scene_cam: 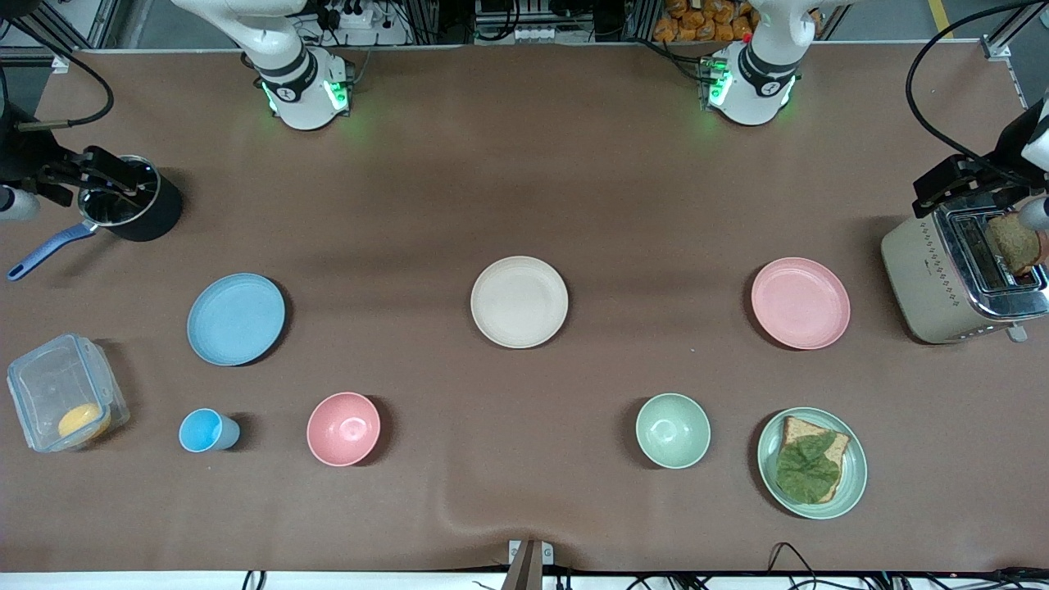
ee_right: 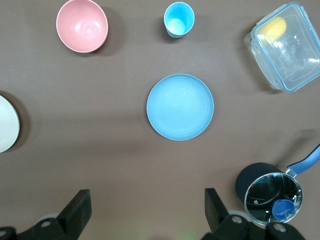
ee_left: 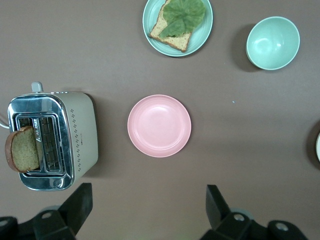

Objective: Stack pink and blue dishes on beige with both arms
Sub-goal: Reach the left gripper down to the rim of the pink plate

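Three flat plates lie in a row across the middle of the table. The beige plate (scene_cam: 519,301) is in the centre. The light blue plate (scene_cam: 236,319) (ee_right: 180,107) lies toward the right arm's end and the pale pink plate (scene_cam: 801,302) (ee_left: 159,125) toward the left arm's end. My left gripper (ee_left: 148,195) hangs open high over the table beside the pink plate, holding nothing. My right gripper (ee_right: 147,197) hangs open the same way beside the blue plate. In the front view the arm bases (scene_cam: 750,82) (scene_cam: 303,90) and both grippers show.
Nearer the front camera stand a blue cup (scene_cam: 206,430), a pink bowl (scene_cam: 343,428), a green bowl (scene_cam: 673,430) and a green plate (scene_cam: 855,483) with bread. A toaster (scene_cam: 926,279) stands at the left arm's end; a black pot (scene_cam: 156,215) and clear box (scene_cam: 49,385) at the right arm's.
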Robot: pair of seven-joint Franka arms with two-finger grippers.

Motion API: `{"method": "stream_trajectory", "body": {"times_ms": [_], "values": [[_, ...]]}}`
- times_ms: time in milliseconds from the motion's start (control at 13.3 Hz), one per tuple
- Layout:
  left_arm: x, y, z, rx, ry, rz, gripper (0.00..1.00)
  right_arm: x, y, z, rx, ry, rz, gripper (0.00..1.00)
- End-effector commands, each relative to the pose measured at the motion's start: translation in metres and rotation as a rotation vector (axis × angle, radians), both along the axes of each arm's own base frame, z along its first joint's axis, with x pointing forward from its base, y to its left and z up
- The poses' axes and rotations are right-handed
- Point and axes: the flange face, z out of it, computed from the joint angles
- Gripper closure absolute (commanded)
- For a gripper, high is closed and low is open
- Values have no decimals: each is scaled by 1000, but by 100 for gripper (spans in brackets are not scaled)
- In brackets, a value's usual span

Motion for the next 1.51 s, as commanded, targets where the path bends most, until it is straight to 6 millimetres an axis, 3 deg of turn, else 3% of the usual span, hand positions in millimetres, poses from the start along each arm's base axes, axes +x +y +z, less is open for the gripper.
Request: {"method": "stream_trajectory", "body": {"times_ms": [0,301,452,527,753,979,1130,1432], "values": [[-5,0,5,-24,10,-25,0,-10,-2,2,21,-7,6,0],[-7,7,9,-12,3,-17,0,-11,-2,2,21,-4,6,0],[-2,16,-14,-27,52,-44,0,-11,-2,2,21,-4,6,0],[5,19,-41,-26,87,-42,0,-10,-3,1,21,-2,6,0],[12,67,-139,-37,71,-53,0,-10,-3,1,21,-2,6,0],[7,85,-223,-50,90,-43,0,-10,-3,0,21,-2,6,0],[3,117,-277,-66,111,11,0,-9,-3,-1,21,1,6,0],[-5,141,-371,-84,70,53,0,-9,-3,-1,21,-1,4,0]]}}
